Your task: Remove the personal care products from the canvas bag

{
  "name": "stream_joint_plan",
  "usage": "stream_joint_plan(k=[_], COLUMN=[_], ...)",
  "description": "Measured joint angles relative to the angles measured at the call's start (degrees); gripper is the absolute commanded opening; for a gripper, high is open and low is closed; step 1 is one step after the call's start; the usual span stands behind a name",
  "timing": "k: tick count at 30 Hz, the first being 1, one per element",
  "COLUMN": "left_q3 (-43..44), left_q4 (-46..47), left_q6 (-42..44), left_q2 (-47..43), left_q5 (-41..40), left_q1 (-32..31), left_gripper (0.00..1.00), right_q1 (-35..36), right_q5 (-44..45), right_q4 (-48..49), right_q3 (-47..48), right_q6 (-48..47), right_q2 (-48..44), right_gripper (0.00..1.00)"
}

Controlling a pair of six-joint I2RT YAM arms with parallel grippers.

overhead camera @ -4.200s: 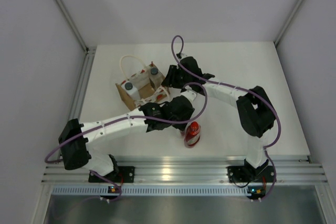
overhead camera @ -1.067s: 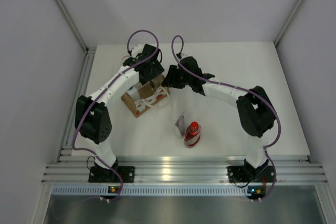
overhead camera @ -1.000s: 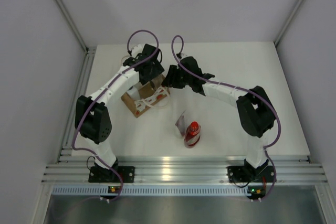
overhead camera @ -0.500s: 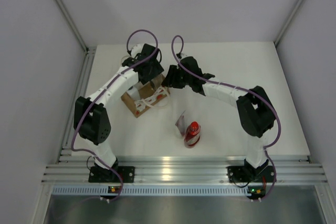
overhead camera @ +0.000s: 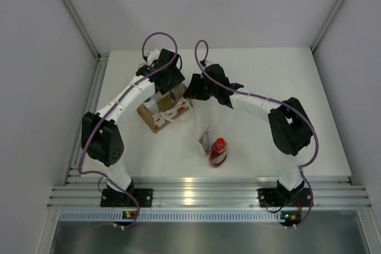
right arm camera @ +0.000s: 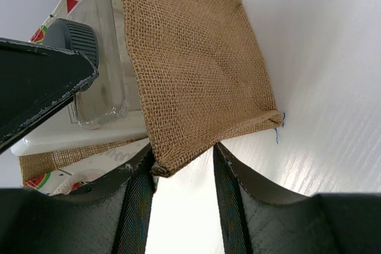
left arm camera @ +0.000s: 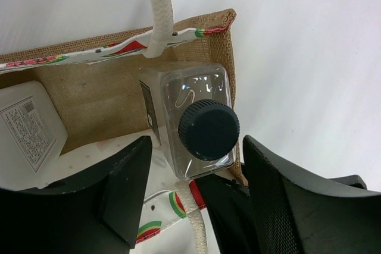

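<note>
Your left gripper (left arm camera: 195, 147) hangs over the bag (left arm camera: 101, 99) with its two dark fingers (left arm camera: 119, 188) apart, one on each side of a clear bottle (left arm camera: 184, 90) with a dark round cap (left arm camera: 208, 129). That bottle stands upright in the bag's right end, close against the brown wall. To its left you see a white bottle (left arm camera: 30, 129) with a printed label. A white rope handle (left arm camera: 159, 10) rises from the far rim, and the white table (left arm camera: 309, 57) lies beyond.
</note>
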Motion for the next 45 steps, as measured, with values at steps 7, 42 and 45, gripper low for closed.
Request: stream_joint_plan(k=[7,42,45], left_q3=[-1.27,-5.49,-5.90], left_q4=[0.72,5.86,6.36], left_q6=[-0.61,-1.66,-1.70], left_q2=[-0.02,-0.94,-1.20], left_q5=[0.02,-1.22,-1.25], left_q1=[0.00,0.11,0.11], left_gripper=[0.57,0.56,0.57], right_q1=[-0.02,-0.11,-0.11], right_q5=[0.00,-0.37,-0.52], right_q4=[-0.02,0.02,0.02], right_q3=[0.00,0.11,0.83], right_q6=[-0.02,-0.02,-0.02], right_q2=[0.00,0.39,0.98], right_gripper=[0.41,0.41,0.41])
